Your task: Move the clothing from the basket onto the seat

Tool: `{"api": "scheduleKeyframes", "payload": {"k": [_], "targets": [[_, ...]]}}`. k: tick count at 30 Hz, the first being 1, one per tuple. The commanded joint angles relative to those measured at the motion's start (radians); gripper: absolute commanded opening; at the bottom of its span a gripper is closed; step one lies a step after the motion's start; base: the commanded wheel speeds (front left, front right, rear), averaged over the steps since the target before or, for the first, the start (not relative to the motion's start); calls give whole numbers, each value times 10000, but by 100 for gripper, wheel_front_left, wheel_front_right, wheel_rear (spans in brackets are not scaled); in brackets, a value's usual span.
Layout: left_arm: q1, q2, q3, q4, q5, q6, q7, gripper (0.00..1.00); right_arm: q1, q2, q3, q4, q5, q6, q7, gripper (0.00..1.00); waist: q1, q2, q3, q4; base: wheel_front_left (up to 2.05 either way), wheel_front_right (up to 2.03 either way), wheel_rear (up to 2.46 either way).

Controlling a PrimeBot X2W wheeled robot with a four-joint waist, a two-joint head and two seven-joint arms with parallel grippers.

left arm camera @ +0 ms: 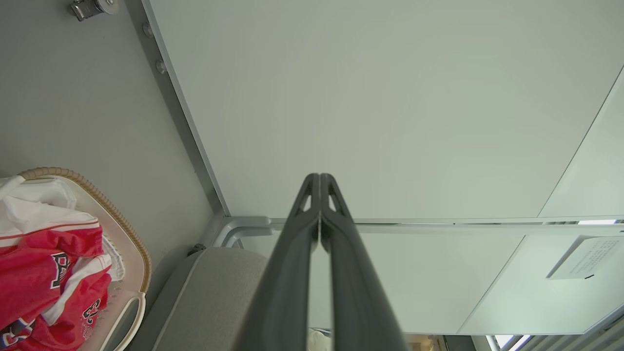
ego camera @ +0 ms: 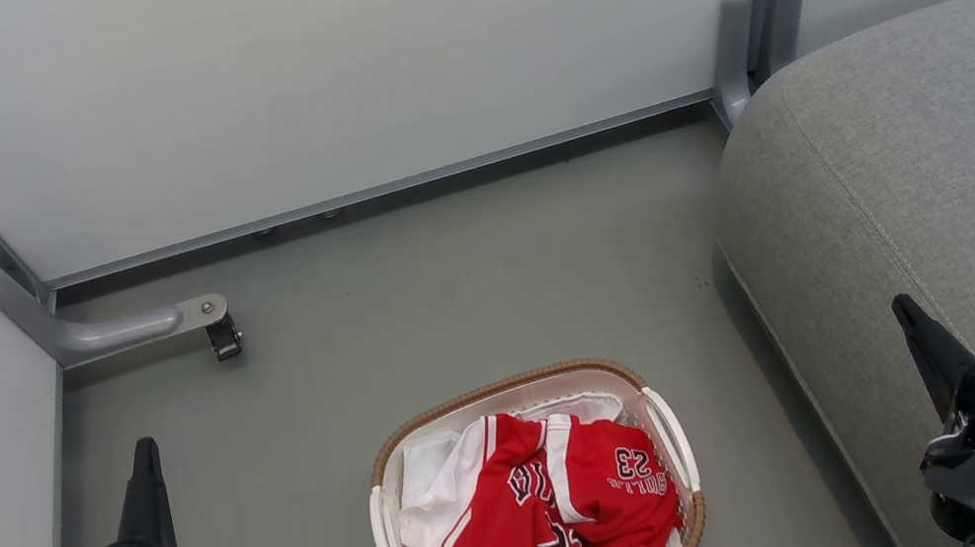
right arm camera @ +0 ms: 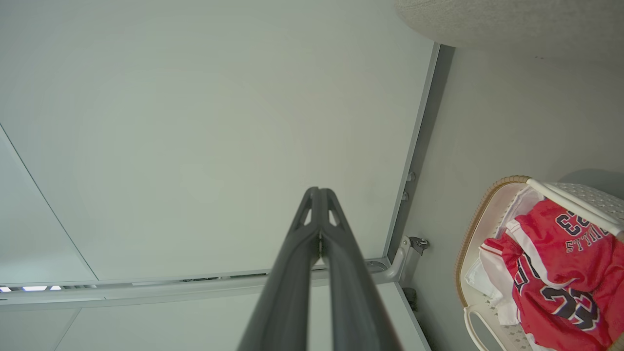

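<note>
Left gripper (left arm camera: 320, 177) and right gripper (right arm camera: 319, 190) far apart, clothing (ego camera: 561, 521) inside basket (ego camera: 507, 382), open floor (ego camera: 736, 430) beside seat (ego camera: 930, 165) edge

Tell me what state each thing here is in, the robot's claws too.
basket, upright on the floor, holding the clothing
clothing, crumpled in a heap
seat, no clothing on the part in view
left gripper, shut, holding nothing
right gripper, shut, holding nothing
</note>
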Motion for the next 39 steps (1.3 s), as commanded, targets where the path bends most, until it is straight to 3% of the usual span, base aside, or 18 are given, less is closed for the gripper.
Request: {"api": "scheduleKeyframes", "payload": {"k": [1,39], "targets": [[-122,1,9,-17,-17,-56,16,0,-43,-60,-9,-32,31,0,17,0,0,0,0,0,0,0,0],[-122,1,8,-17,-17,-56,16,0,-43,-60,-9,-32,31,0,17,0,0,0,0,0,0,0,0]]}}
